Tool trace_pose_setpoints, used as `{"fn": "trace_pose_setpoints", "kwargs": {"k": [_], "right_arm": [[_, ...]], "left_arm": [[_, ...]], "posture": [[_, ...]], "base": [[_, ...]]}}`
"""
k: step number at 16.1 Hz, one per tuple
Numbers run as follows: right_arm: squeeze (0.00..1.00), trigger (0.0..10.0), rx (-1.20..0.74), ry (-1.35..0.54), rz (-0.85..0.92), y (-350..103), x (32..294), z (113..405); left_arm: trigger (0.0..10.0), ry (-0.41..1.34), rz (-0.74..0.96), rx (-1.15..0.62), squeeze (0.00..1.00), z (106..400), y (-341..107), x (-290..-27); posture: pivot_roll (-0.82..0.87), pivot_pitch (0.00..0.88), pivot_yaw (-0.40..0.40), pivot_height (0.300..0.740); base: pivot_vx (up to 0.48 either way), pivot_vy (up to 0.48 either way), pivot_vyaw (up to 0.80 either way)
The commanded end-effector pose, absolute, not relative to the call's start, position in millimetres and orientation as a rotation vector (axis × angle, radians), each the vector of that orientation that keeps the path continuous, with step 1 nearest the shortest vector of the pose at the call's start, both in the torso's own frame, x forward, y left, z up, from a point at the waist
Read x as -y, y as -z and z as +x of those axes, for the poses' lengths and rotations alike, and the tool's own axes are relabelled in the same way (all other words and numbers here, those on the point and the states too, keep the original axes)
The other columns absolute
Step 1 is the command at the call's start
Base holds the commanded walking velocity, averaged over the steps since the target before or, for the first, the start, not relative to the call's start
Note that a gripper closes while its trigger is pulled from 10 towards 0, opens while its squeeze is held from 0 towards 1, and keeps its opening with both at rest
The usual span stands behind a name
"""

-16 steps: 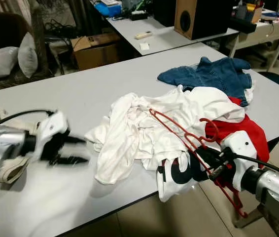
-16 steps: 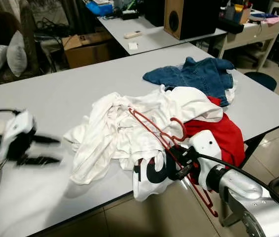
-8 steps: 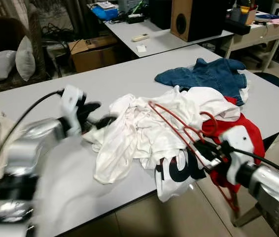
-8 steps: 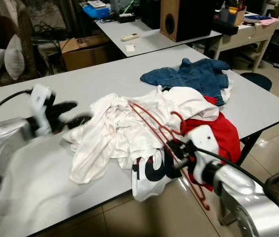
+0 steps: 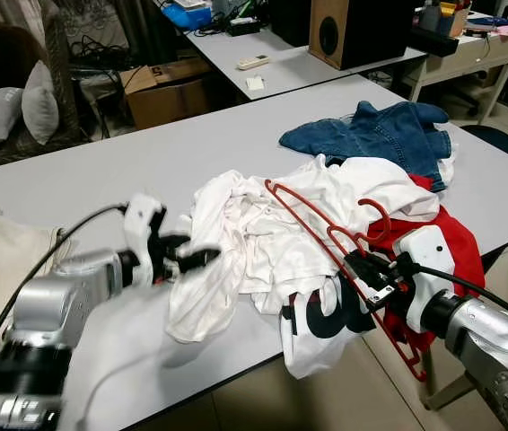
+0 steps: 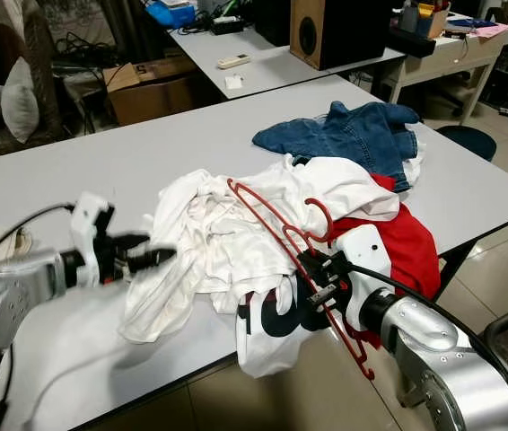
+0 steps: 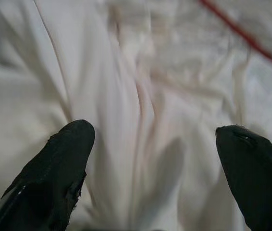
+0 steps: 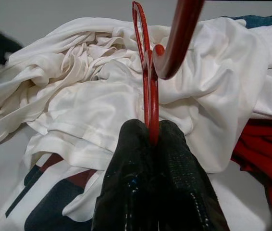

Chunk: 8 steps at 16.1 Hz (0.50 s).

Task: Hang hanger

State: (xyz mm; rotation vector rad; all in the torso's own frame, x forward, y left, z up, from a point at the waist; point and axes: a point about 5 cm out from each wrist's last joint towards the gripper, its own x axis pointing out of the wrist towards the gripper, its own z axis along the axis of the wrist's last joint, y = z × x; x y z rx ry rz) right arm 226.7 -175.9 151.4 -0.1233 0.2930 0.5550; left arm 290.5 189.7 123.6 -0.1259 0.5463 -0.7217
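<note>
Red plastic hanger (image 5: 326, 235) is held by the right gripper (image 5: 372, 277), its fingers (image 8: 141, 178) pinched tight on the frame near the hook, with the hanger lying tilted across the white shirt (image 5: 263, 238) heaped on the grey worktop (image 5: 101, 171). The left gripper (image 5: 202, 259) is seen at the left edge of the white shirt with its fingers (image 7: 64, 159) spread wide, white cloth lying between them in the left wrist view. A red garment (image 5: 456, 242) and a denim garment (image 5: 380, 139) lie beside the white shirt, on the right side of the worktop.
</note>
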Motion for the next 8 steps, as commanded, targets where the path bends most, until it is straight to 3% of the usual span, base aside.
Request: {"fn": "trace_pose_setpoints", "kwargs": {"k": [1,3,5,8], "right_arm": [[0.0,10.0,-0.305,-0.561,-0.117,-151,176,228],[0.0,10.0,-0.305,-0.562,-0.121,-151,176,228],[0.0,10.0,-0.307,-0.564,-0.125,-151,176,228],[0.0,10.0,-0.306,-0.562,-0.128,-152,176,228]], "left_arm": [[10.0,0.735,-0.089,-0.584,0.0,286,-120,-189],[2.7,0.731,-0.04,-0.573,0.0,285,-116,-190],[0.8,0.749,0.011,-0.589,0.0,283,-111,-188],[0.0,0.779,0.017,-0.597,0.0,281,-109,-185]], "posture": [[0.01,0.0,0.11,0.74],[0.01,0.0,0.109,0.74],[0.01,0.0,0.111,0.74],[0.0,0.0,0.117,0.74]], "base": [[0.0,0.0,0.0],[0.0,0.0,0.0],[0.0,0.0,0.0],[0.0,0.0,0.0]]}}
